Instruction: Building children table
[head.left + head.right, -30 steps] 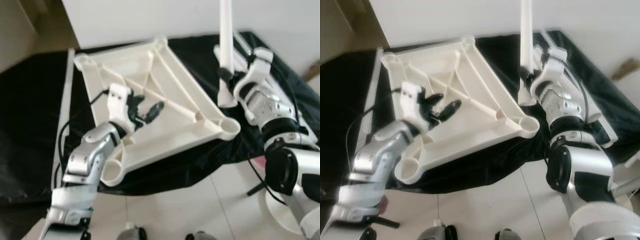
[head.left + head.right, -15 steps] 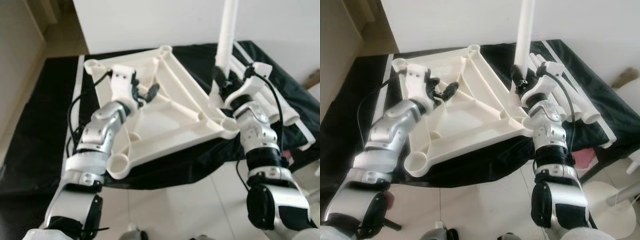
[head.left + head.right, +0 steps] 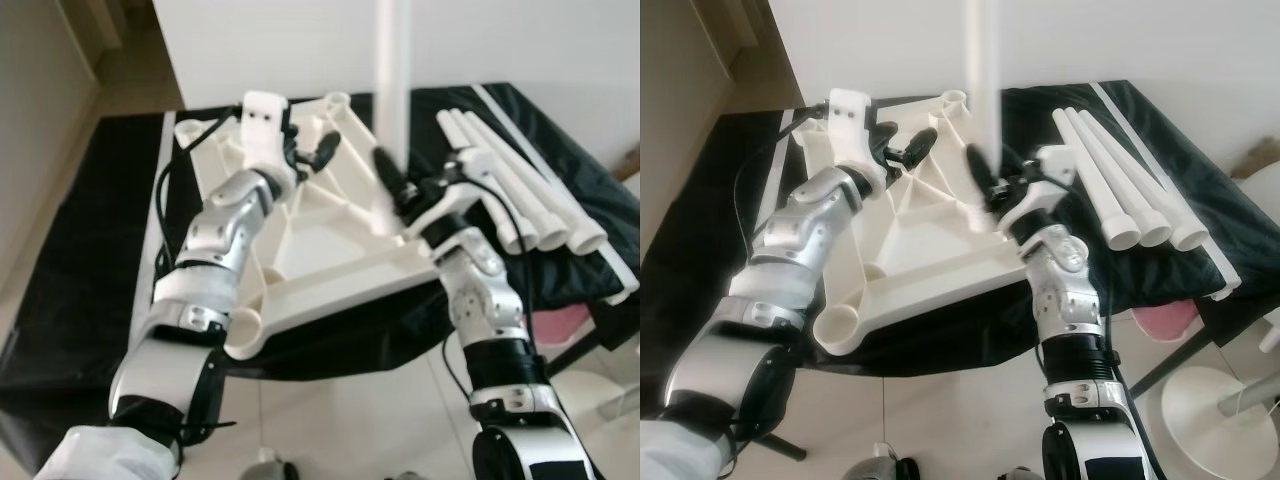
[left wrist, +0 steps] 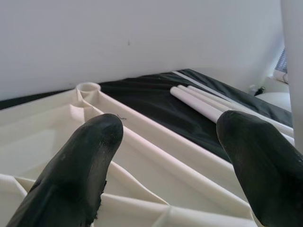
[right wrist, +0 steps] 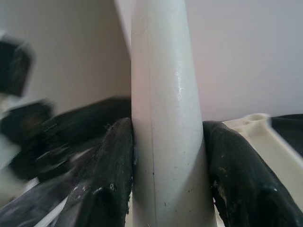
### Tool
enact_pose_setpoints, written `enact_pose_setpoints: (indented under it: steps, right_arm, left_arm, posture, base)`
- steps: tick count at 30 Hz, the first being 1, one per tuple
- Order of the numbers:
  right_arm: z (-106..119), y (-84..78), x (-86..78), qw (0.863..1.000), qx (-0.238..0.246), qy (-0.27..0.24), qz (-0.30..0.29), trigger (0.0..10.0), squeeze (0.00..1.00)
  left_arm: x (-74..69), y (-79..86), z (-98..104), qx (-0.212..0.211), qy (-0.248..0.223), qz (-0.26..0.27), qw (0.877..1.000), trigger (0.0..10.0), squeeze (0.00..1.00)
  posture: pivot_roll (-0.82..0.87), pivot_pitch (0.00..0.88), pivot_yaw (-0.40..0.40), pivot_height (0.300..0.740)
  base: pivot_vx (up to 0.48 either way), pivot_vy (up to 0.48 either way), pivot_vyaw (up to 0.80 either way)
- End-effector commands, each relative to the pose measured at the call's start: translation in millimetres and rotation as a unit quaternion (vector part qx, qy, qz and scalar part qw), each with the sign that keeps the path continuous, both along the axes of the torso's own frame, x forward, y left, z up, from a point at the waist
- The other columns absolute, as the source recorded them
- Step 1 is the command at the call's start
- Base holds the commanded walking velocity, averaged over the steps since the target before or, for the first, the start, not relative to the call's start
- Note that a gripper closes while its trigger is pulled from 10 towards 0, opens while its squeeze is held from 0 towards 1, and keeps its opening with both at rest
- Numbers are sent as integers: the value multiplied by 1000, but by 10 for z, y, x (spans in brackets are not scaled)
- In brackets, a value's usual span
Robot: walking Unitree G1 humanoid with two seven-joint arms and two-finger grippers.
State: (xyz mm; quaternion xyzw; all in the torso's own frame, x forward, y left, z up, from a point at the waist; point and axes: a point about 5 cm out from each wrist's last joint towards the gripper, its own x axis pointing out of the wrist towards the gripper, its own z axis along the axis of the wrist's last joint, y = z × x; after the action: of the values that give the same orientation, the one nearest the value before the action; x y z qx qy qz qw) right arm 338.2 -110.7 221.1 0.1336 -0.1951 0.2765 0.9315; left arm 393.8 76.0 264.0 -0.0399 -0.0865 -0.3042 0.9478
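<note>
The white table leg (image 3: 392,70) stands upright over the upturned cream tabletop (image 3: 310,240), gripped near its lower end by the right claw (image 5: 165,156), whose fingers (image 5: 113,175) press both its sides. The tabletop lies on a black-covered desk (image 3: 90,260). The left claw (image 3: 902,147) hovers above the tabletop's far part, spread wide and holding nothing. Three more legs (image 3: 1110,190) lie side by side to the right.

No writing, label, brand or number can be read anywhere (all surfaces look plain).
</note>
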Motion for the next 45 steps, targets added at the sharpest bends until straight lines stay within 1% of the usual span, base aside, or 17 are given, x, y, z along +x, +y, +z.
enact_pose_setpoints:
  steps: [1, 4, 7, 8, 10, 11, 13, 14, 18, 20, 21, 22, 23, 26, 28, 33, 45]
  right_arm:
    - [7, 79, -50, 1000, -4, -7, 22, 10000, 0]
    - [-1, 104, -60, 1000, -8, -6, 27, 10000, 0]
    - [-13, 144, -88, 999, -6, -6, 35, 10000, 0]
    - [-13, 144, -88, 999, -6, -6, 35, 10000, 0]
    - [-50, 197, -130, 999, -9, -1, 47, 10000, 0]
    - [-50, 197, -130, 999, -9, -1, 47, 10000, 0]
    - [-94, 231, -159, 999, -14, 5, 52, 10000, 0]
    - [-110, 239, -169, 998, -15, 7, 53, 10000, 0]
    - [-130, 253, -177, 998, -15, 9, 54, 10000, 0]
    - [-160, 271, -186, 998, -10, 16, 54, 10000, 0]
    - [-160, 271, -186, 998, -10, 16, 54, 10000, 0]
    - [-187, 286, -192, 998, -5, 23, 53, 10000, 0]
    - [-192, 288, -192, 998, -4, 25, 52, 10000, 0]
    - [-194, 287, -191, 998, -4, 26, 52, 10000, 0]
    - [-210, 288, -185, 998, -3, 29, 48, 10000, 0]
    - [-213, 288, -175, 998, 0, 32, 46, 10000, 0]
    - [-197, 278, -139, 999, 2, 33, 37, 10000, 0]
  left_arm:
    - [6, -47, 74, 20, -19, -43, 999, 10000, 0]
    - [22, -50, 113, 25, -23, -43, 999, 10000, 0]
    - [76, -50, 223, 39, -29, -34, 998, 10000, 0]
    - [76, -50, 223, 39, -29, -34, 998, 10000, 0]
    - [118, -76, 377, 77, -56, -21, 995, 10000, 0]
    - [118, -76, 377, 77, -56, -21, 995, 10000, 0]
    - [122, -138, 517, 85, -76, -28, 993, 10000, 0]
    - [115, -167, 569, 81, -82, -35, 993, 10000, 0]
    - [104, -212, 655, 65, -84, -51, 993, 10000, 0]
    - [80, -285, 766, 49, -90, -74, 992, 10000, 0]
    - [80, -285, 766, 49, -90, -74, 992, 10000, 0]
    - [42, -367, 860, 31, -92, -102, 990, 10000, 0]
    - [32, -388, 879, 27, -92, -109, 989, 10000, 0]
    - [29, -396, 886, 25, -93, -111, 989, 10000, 0]
    - [-15, -464, 960, 25, -112, -124, 986, 10000, 0]
    - [-53, -534, 1045, 22, -130, -135, 982, 10000, 0]
    - [-116, -616, 1086, 13, -143, -150, 978, 10000, 0]
  posture:
    - [53, 0, 36, 740]
    - [53, 0, 36, 740]
    - [56, 0, 35, 740]
    - [56, 0, 35, 740]
    - [53, 0, 40, 740]
    - [53, 0, 40, 740]
    - [50, 0, 41, 740]
    - [50, 0, 41, 740]
    - [45, 0, 43, 740]
    - [43, 0, 46, 740]
    - [43, 0, 46, 740]
    - [42, 0, 47, 740]
    - [41, 0, 48, 740]
    - [41, 0, 48, 740]
    - [40, 0, 45, 740]
    - [42, 0, 42, 740]
    - [43, 0, 35, 740]
  base:
    - [0, 0, 0]
    - [0, 0, 0]
    - [0, 0, 0]
    - [0, 0, 0]
    - [0, 0, 0]
    - [0, 0, 0]
    - [0, 0, 0]
    - [0, 0, 0]
    - [0, 0, 0]
    - [0, 0, 0]
    - [0, 0, 0]
    - [0, 0, 0]
    - [0, 0, 0]
    - [0, 0, 0]
    - [0, 0, 0]
    - [0, 0, 0]
    - [0, 0, 0]
